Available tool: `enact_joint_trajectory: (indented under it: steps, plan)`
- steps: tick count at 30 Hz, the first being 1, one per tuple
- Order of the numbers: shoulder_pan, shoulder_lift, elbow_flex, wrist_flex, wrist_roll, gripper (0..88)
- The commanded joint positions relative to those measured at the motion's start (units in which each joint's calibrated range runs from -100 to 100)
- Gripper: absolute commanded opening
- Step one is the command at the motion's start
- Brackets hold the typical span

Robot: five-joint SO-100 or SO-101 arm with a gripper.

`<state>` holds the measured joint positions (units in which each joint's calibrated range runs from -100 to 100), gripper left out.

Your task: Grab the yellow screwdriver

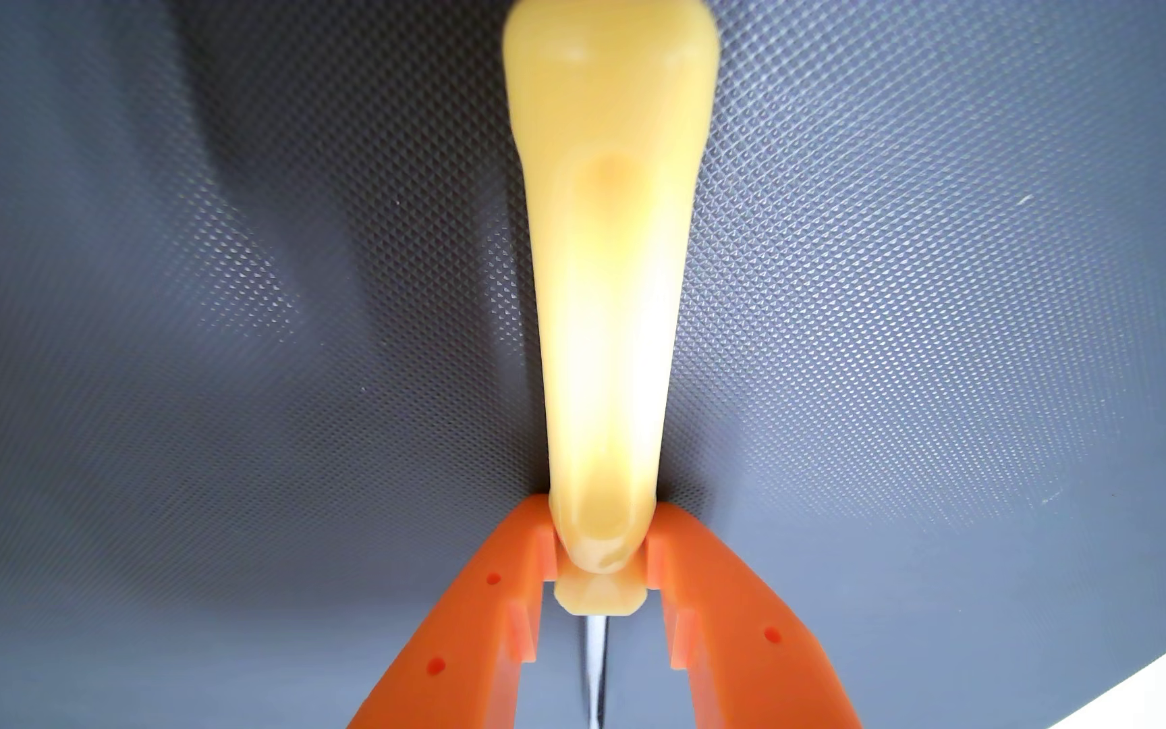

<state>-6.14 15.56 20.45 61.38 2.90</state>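
In the wrist view, one yellow screwdriver (605,315) runs from the near centre to the far edge over one grey textured mat (917,315). The orange gripper (601,547), with two fingers (489,617), is clenched around its handle's narrow near end.

The wrist view looks out from just behind the orange jaws, which enter from the bottom edge, and faces down, very close, onto a grey textured mat (917,280); its lens is probably wide-angle, since the mat bulges.
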Motion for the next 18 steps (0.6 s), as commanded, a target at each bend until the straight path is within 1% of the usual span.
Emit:
enact_joint_trajectory:
  steps: [1, 6, 13, 18]
  plan:
    - [-0.5, -3.0, 0.0, 0.5, -0.1, 0.8]
    - [-0.2, -5.4, -0.8, 0.7, 0.1, 0.8]
    - [-0.3, -7.3, -6.2, 10.3, 0.1, 0.8]
    - [-0.4, -7.4, -10.8, 13.8, 0.1, 0.8]
